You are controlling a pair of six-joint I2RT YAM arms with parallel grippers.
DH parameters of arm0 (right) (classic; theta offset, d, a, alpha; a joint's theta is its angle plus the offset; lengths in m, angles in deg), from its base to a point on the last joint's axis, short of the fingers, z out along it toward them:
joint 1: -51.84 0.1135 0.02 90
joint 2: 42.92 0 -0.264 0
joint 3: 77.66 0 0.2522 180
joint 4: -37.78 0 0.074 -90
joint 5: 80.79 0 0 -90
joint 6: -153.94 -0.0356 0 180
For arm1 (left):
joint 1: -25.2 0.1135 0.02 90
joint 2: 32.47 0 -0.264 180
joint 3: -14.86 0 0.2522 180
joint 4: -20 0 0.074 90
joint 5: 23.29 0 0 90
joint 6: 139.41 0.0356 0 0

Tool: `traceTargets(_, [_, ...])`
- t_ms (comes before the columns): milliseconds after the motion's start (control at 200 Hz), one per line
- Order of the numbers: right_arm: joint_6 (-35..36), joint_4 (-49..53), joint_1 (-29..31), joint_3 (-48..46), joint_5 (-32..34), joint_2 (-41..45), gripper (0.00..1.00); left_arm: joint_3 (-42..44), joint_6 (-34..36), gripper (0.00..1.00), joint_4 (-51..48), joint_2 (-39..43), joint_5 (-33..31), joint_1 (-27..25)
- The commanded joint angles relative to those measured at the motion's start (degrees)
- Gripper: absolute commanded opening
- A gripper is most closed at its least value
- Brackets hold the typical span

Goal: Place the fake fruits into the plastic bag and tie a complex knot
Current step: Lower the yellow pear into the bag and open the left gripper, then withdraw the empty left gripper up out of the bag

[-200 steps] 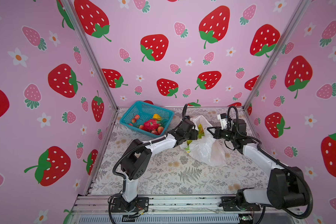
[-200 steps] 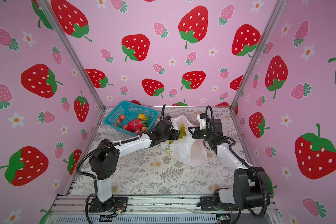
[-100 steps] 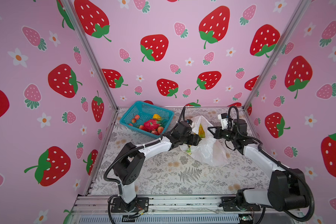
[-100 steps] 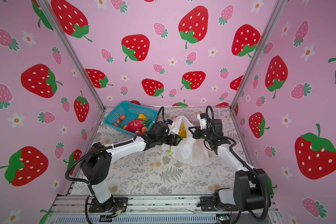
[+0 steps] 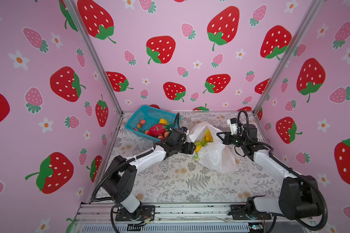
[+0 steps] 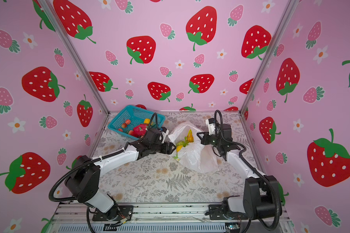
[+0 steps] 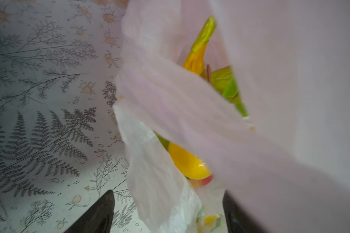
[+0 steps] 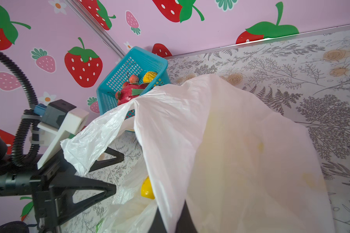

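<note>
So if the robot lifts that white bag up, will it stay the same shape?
Probably not. The plastic bag looks thin and crinkly, sagging in folds where the right gripper pinches its edge, so it would likely flop. The banana bunch and other fruit inside would probably slide to the bottom and pull it downward.

Both top views high, frontal, wide, wrist views close — all share the plastic bag [image 5: 212,153].

Plastic bag [image 5: 214,155] thin, crinkly, translucent white film; fake fruits [image 7: 187,163] glossy smooth plastic; basket [image 5: 148,117] teal plastic mesh.
</note>
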Motion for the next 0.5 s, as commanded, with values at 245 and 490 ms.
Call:
traceTargets(245, [0.23, -0.06, -0.25, 0.82, 0.29, 0.43, 0.0, -4.55, -6.31, 0.65, 1.75, -9.97, 7.11, 1.19])
traceTargets(490, [0.24, 0.39, -0.25, 2.14, 1.28, 1.35, 0.0, -3.48, -8.79, 0.19, 7.19, -7.4, 12.24, 0.4])
